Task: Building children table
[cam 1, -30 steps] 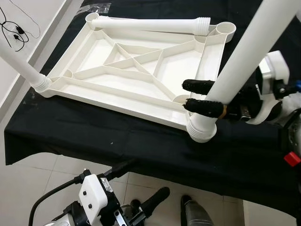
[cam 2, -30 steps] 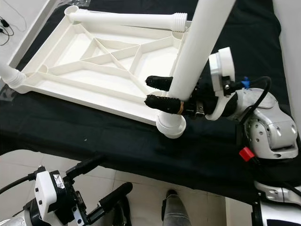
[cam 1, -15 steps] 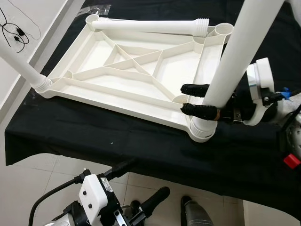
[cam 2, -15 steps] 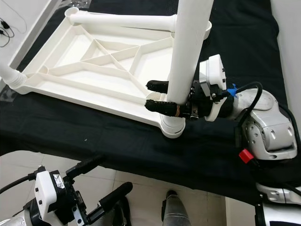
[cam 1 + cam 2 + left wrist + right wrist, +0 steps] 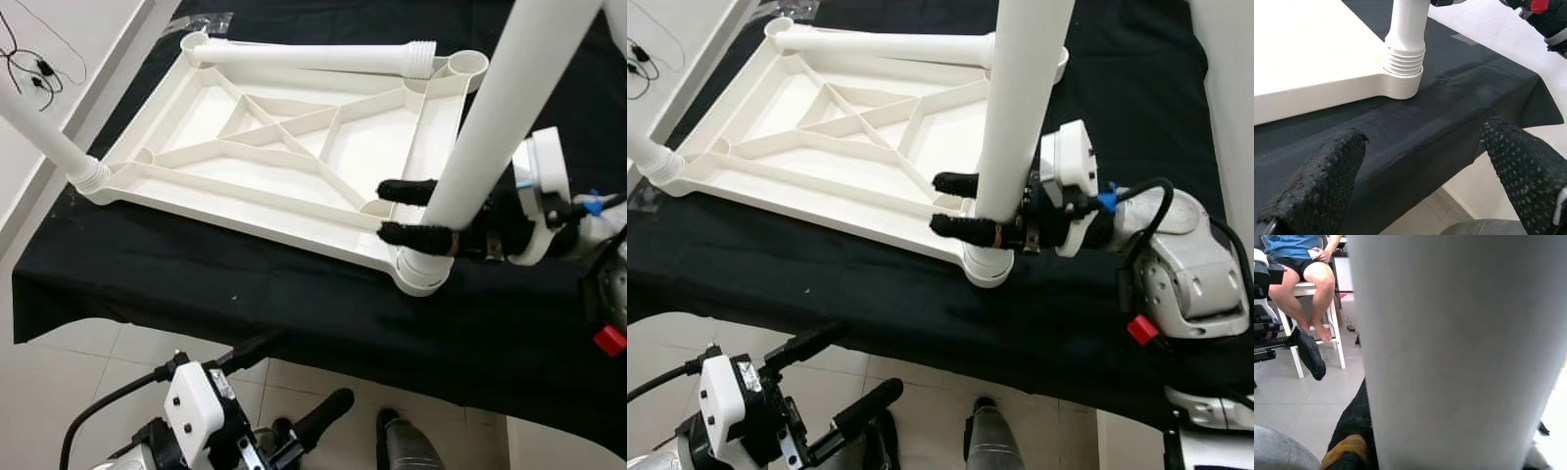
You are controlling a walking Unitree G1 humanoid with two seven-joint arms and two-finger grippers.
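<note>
At the near left, the left gripper (image 5: 1420, 186) is idling with its fingers spread apart in front of the table's near edge. The upturned tabletop (image 5: 294, 147) is holding a loose leg (image 5: 313, 57) along its far edge. On the right, the right gripper (image 5: 411, 211) is clamping the upright leg (image 5: 480, 157) in its near-right socket (image 5: 421, 272); a tilt risks cross-threading.

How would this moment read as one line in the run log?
right gripper: shut on table leg | leg: in tabletop corner socket | left gripper: open, idle

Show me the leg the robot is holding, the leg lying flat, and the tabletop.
held leg (image 5: 1014, 117), right eye view, mid shaft
lying leg (image 5: 313, 57), left eye view, mid shaft
tabletop (image 5: 255, 201), left eye view, rib
</note>
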